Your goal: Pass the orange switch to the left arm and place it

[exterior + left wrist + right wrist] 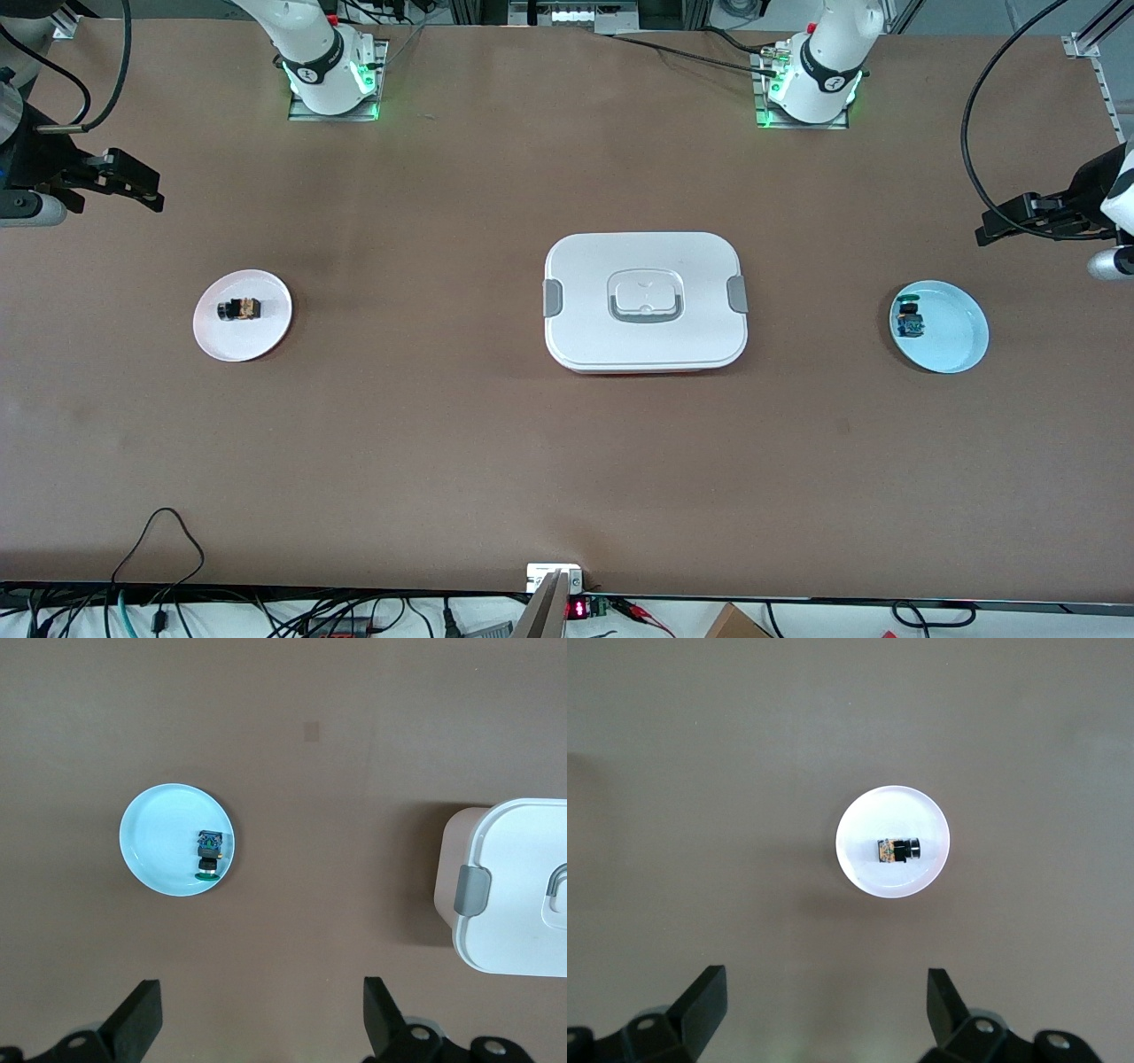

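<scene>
Orange switch (240, 309): tiny black body with an orange-tan block, lying on its side on the white plate (266, 341) at the right arm's end of the bench (443, 443).

Box (646, 301): mid-bench, lid latched, likely an obstacle between the plates.

Right hand (819, 1005): raised above the switch's plate, fingers apart, empty.

Left hand (261, 1014): raised near the blue plate (961, 341), fingers apart, waiting.

The worktop (443, 461) looks like matt brown sheet, smooth with faint scuffs; the box (646, 301) is smooth white plastic with a soft sheen and grey plastic latches; the white plate (242, 315) and the pale blue plate (939, 326) both look glossy and smooth; each tool, left (257, 1028) and right (824, 1019), is matt black plastic by the look of it.
</scene>
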Robot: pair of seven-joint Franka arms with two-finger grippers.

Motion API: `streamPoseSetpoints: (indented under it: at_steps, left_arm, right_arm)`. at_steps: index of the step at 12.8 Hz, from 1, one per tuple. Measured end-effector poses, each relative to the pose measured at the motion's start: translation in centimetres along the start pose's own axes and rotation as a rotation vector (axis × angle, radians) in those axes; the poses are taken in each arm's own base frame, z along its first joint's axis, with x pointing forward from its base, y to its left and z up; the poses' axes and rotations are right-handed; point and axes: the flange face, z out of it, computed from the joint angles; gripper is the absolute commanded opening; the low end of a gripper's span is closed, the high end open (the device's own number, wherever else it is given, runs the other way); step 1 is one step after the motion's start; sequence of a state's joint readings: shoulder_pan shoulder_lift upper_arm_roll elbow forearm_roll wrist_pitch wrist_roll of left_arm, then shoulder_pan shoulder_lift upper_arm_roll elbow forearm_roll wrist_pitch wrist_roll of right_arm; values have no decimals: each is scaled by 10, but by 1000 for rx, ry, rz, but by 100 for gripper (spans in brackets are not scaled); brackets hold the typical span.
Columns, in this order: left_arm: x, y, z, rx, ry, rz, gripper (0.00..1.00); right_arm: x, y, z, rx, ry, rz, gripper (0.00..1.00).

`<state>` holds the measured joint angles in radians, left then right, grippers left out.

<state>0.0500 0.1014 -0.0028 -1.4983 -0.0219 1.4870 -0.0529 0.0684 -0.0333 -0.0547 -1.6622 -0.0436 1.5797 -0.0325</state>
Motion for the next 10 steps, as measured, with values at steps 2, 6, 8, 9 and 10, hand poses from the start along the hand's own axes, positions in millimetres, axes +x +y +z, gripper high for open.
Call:
streamPoseSetpoints:
  at_steps: [2, 6, 8, 9, 10]
  left_arm:
    - [0, 0, 0, 0, 0, 0, 100]
    - [0, 0, 0, 0, 0, 0, 100]
    - [0, 0, 0, 0, 0, 0, 100]
    - [0, 0, 0, 0, 0, 0, 100]
    - [0, 0, 0, 0, 0, 0, 100]
  right_arm:
    - [0, 0, 0, 1, 0, 0, 100]
    - [1, 0, 2, 1, -3, 1, 100]
    - [4, 0, 8, 0, -16, 1, 100]
    - [8, 1, 16, 0, -30, 3, 100]
    - [13, 2, 26, 0, -49, 5, 100]
